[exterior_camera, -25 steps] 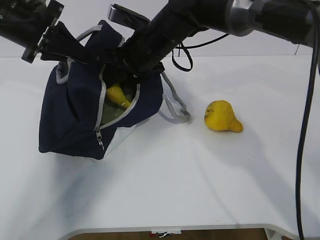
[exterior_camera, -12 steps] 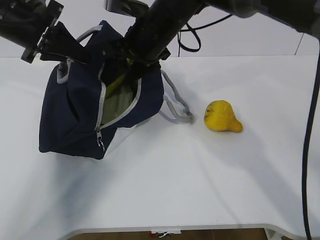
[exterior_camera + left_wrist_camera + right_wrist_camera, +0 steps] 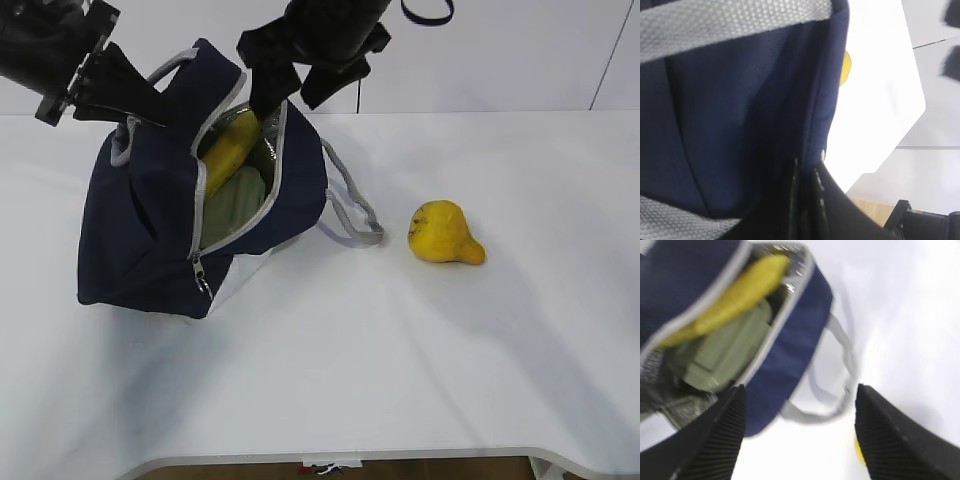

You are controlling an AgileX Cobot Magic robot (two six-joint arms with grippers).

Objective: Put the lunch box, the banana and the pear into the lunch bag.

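The navy lunch bag stands open at the left of the white table. Inside it the banana leans against the rim above the sage-green lid of the lunch box; both also show in the right wrist view, the banana and the lunch box. The pear lies on the table to the right of the bag. My left gripper is shut on the bag's top edge and holds it up. My right gripper is open and empty just above the bag's opening.
A grey webbing handle trails from the bag onto the table toward the pear. The table's front edge runs along the bottom. A white wall stands behind the table.
My right gripper has let go of the banana inside the bag and risen out of the opening, now open above it. The left gripper and the pear have not moved.
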